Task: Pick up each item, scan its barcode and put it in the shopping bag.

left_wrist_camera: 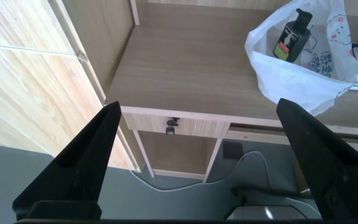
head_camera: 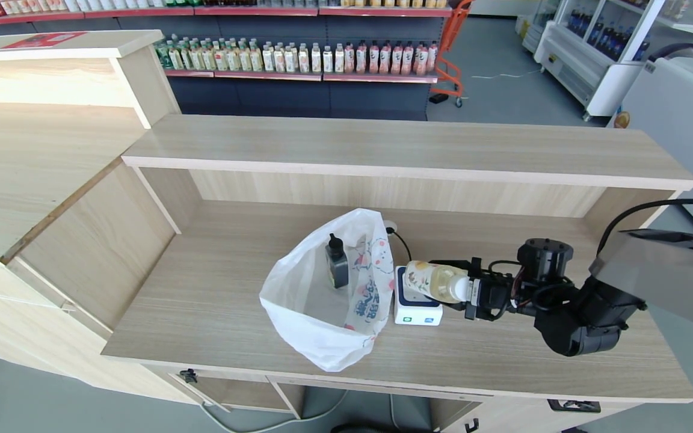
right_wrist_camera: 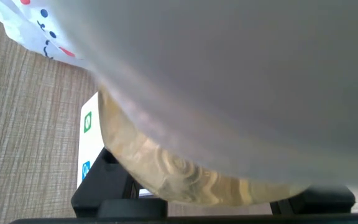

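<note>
Right jaws grip bottle (head_camera: 434,280) over scanner (head_camera: 417,313).

Hovering off the counter's (left_wrist_camera: 179,68) front edge, left gripper (left_wrist_camera: 197,104) spread wide, facing the shopping bag (left_wrist_camera: 291,78) containing an upright dark bottle (left_wrist_camera: 291,37).

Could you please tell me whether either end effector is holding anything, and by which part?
The right end effector holds the drink bottle by its capped end, over the scanner. The left end effector is open, empty.
</note>
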Robot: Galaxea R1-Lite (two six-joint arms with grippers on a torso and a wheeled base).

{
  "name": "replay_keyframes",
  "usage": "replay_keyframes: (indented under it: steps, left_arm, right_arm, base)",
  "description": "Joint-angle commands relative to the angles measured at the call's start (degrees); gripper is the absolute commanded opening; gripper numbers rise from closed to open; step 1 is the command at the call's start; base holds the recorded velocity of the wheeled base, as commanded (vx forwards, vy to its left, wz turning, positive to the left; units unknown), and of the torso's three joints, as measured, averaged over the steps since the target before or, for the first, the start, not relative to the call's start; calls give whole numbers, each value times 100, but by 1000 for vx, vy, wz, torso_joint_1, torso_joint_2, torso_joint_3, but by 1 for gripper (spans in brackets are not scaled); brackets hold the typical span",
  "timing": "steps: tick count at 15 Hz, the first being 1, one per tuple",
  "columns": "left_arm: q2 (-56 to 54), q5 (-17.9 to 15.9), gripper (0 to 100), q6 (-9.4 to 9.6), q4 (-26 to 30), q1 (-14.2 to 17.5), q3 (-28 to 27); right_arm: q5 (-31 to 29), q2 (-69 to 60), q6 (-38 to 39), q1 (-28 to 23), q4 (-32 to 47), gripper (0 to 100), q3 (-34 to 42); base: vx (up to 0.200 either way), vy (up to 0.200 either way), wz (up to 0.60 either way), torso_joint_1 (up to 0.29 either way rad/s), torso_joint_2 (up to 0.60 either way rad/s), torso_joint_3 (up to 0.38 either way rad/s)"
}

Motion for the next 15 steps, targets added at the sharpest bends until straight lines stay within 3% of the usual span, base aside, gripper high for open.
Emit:
replay_keyframes:
  steps: [1,8,10,13,14,15]
  left_arm:
    - [-2,2,100,-4,0,1,0]
    - [-2,2,100,-4,0,1,0]
    - [-2,2,100,-4,0,1,0]
    - [-2,2,100,-4,0,1,0]
    - [-2,2,100,-4,0,1,0]
    - [-2,2,100,-4,0,1,0]
  right_arm:
    - [-9,65,-2,0,9,0,-19]
    - [9,-321,147,-26,9,0,60]
    - [9,-928,798,-123,62,0,429]
    - [-62,-2703,2670,-466,18,0,1580]
    - [-431,-3477,3689,-474,26,0,2134]
    - [-1213,-4101,4797,-413,35,0,2608]
  base:
    - [0,0,0,0,0,0]
    - [0,0,0,0,0,0]
    - [0,0,0,0,0,0]
    - [0,0,0,0,0,0]
    - [0,0,0,0,0,0]
    - [0,0,0,0,0,0]
